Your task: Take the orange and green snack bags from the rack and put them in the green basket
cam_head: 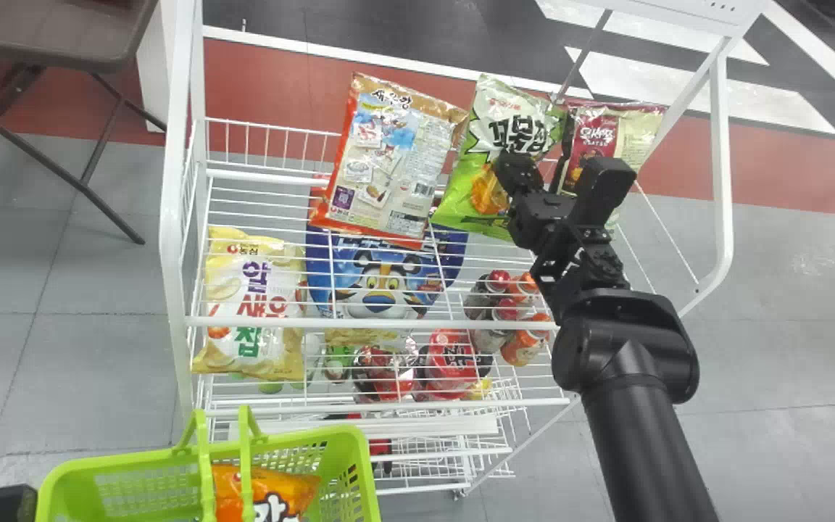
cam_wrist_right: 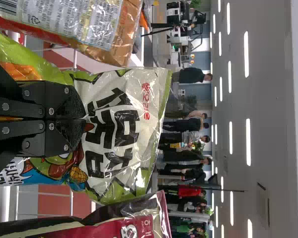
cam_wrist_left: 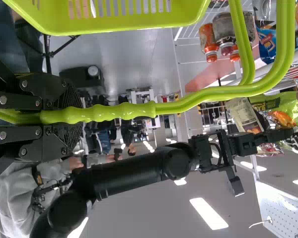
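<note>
While the left gripper [cam_wrist_left: 73, 116] is clasping the basket handle [cam_wrist_left: 109, 112], the closed right gripper [cam_head: 510, 167] is facing the rack's [cam_head: 174, 217] green bag [cam_head: 464, 192].

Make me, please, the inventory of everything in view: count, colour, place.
orange bag: 1, orange, inside basket
basket: 1, green, lower left
green bag: 1, green and white, rack
patterned bag: 1, multicoloured, left of green bag
maroon bag: 1, maroon, right of green bag
yellow bag: 1, yellow, rack's left
blue bag: 1, blue, rack
drinks: several, orange and dark, rack
red packs: several, red, rack
rack: 1, white, centre
table: 1, brown, left
left gripper: 1, black, basket handle
right gripper: 1, black, at green bag
</note>
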Motion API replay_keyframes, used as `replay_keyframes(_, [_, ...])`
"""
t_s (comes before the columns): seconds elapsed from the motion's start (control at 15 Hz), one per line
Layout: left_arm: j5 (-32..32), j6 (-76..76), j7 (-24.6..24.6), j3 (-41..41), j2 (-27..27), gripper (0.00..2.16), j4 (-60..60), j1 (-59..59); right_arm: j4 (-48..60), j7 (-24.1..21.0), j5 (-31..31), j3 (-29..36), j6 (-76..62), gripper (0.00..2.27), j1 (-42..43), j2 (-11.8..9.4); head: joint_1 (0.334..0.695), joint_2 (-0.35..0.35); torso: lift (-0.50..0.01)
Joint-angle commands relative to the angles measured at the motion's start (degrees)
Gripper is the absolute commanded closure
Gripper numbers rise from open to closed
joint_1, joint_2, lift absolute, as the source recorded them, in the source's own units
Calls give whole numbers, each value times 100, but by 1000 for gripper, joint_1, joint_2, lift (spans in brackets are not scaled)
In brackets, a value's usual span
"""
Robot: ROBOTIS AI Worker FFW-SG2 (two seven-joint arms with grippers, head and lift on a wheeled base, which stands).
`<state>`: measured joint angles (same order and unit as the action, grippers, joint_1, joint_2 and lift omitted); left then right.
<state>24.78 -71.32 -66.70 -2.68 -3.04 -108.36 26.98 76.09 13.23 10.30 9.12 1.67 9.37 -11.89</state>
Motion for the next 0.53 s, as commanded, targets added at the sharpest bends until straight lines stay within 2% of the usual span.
replay_keyframes(0.0, [0,-1,-1,-5,-4,2148,8,0,117,48,51,11,5,2013,21,-6,695,-350,0])
replay_keyframes(0.27, [0,-1,8,4,5,2148,8,0,196,83,69,28,-12,2013,65,-50,695,-350,0])
replay_keyframes(0.47, [0,-1,17,4,5,2148,-1,0,636,127,157,81,164,2013,-128,-42,695,-350,0])
